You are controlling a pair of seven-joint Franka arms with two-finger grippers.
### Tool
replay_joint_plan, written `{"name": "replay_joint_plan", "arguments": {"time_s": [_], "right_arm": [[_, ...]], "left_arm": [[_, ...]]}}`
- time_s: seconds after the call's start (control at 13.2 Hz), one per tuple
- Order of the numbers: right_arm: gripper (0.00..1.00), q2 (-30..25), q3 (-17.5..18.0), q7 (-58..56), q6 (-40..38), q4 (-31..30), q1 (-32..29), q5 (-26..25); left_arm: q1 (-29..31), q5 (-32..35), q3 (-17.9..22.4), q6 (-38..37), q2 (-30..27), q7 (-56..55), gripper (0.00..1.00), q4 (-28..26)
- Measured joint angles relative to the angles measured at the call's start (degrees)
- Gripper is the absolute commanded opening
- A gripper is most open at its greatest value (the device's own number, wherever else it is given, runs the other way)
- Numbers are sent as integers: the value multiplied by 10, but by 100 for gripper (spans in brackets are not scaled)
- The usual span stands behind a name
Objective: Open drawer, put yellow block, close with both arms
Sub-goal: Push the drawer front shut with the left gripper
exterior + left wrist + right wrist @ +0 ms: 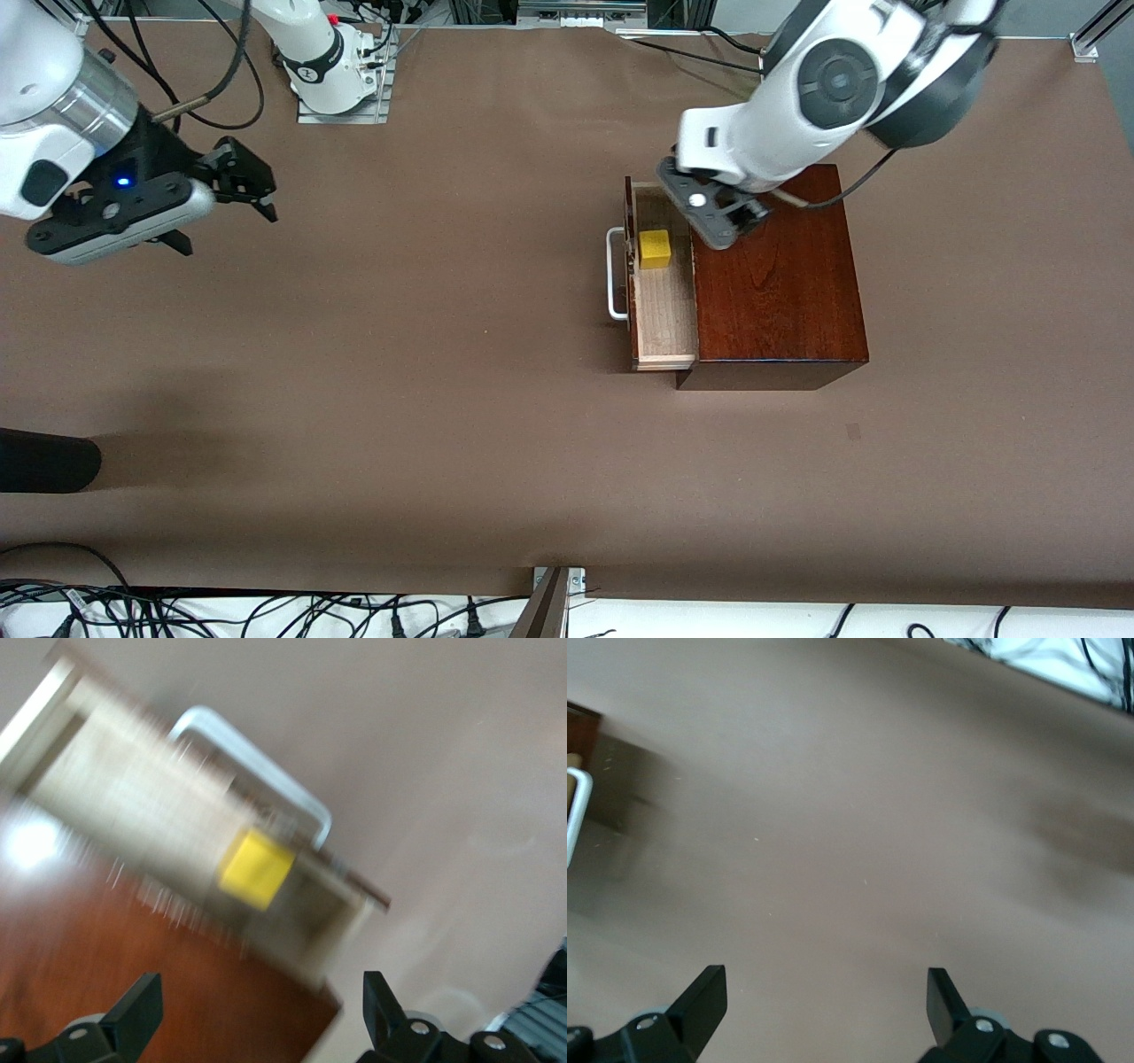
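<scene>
With the yellow block [655, 249] lying in the open drawer [664, 319], we should bring both empty, spread grippers, left gripper [722, 217] above the box [780, 283] and right gripper [244, 182] well away from it, squarely onto the handle [613, 275] and push evenly.

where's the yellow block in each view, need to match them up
front view: the yellow block lies in the open drawer, just inside its front.
left wrist view: the block shows mid-picture, in the drawer.
right wrist view: not in it.
shared landmark: the white handle, seen in all three views.
</scene>
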Motion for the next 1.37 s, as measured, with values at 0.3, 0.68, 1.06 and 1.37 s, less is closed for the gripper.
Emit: {"name": "replay_joint_plan", "arguments": {"time_s": [0.3,0.68,1.06,1.37], "right_arm": [[100,-75,-4,9,86,-190,-64,-9],[100,-98,-5,33,150,-274,-74,-52],[100,-98,-7,46,162,-281,-74,-52],[100,-92,-4,46,167,-273,-72,-52]], "left_arm": [[-40,3,-8,168,107,189,100,-1],[-97,109,-10,295,180,232,100,0],[-104,198,-9,314,206,232,100,-15],[-104,249,-11,308,209,231,100,-29]]}}
